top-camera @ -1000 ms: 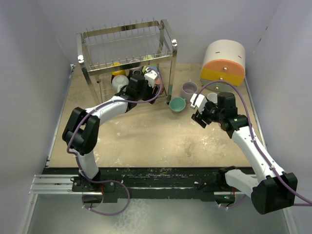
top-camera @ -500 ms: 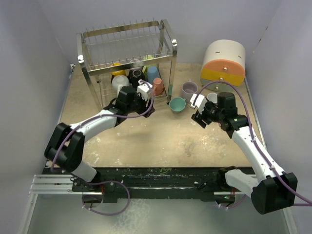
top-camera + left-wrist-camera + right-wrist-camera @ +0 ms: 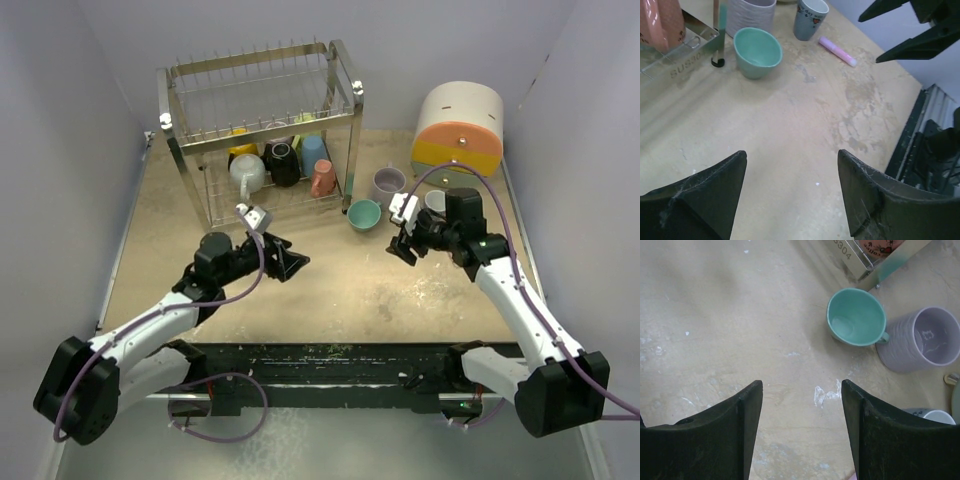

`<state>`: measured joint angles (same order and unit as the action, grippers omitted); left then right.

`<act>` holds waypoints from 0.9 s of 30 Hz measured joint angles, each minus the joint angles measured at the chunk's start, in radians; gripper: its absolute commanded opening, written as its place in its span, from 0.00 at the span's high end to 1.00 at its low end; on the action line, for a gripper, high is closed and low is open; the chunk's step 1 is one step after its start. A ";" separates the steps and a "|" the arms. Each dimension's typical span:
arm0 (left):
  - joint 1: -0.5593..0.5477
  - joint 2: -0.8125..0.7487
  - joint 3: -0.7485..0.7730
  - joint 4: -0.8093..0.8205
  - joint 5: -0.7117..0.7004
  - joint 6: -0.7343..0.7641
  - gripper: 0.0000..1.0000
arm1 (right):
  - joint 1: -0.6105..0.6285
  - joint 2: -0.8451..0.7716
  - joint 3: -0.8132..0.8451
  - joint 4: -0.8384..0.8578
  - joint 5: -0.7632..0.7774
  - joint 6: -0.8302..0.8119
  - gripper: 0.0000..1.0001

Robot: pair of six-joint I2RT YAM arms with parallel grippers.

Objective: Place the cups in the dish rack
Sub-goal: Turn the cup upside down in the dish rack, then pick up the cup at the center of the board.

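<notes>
The chrome dish rack [image 3: 345, 95] stands at the back left. Its lower tier holds several cups: white [image 3: 246, 172], black [image 3: 283, 163], blue [image 3: 313, 150] and pink [image 3: 323, 178]. A teal cup [image 3: 364, 214] and a lilac cup [image 3: 388, 183] stand on the table just right of the rack, and both show in the wrist views: teal cup [image 3: 757, 51] [image 3: 856, 316], lilac cup [image 3: 922, 340]. My left gripper [image 3: 292, 263] [image 3: 792, 170] is open and empty over bare table, in front of the rack. My right gripper [image 3: 397, 247] [image 3: 801, 390] is open and empty, near side of the teal cup.
A round white-orange-yellow drawer unit [image 3: 460, 125] stands at the back right. A grey cup [image 3: 810, 17] and a small pink bar [image 3: 837, 50] lie right of the lilac cup. Grey walls close both sides.
My left arm has drawn back out of the rack toward the near left, leaving the pink cup on the lower tier, and its jaws widened slightly. The right arm has barely moved.
</notes>
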<state>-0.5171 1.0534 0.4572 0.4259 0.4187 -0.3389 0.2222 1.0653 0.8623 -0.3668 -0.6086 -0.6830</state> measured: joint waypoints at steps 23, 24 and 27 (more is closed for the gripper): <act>0.000 -0.372 -0.285 0.145 -0.066 -0.447 0.01 | 0.000 0.351 0.304 -0.220 -0.222 -0.776 0.05; 0.000 -0.376 -0.288 0.141 -0.067 -0.452 0.00 | 0.000 0.369 0.318 -0.217 -0.211 -0.802 0.09; 0.000 -0.379 -0.293 0.128 -0.067 -0.459 0.01 | 0.000 0.427 0.368 -0.206 -0.184 -0.843 0.23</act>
<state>-0.5175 0.6746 0.1646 0.5541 0.3519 -0.7979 0.2222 1.4925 1.2304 -0.5728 -0.7925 -1.5261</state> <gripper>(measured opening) 0.992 0.883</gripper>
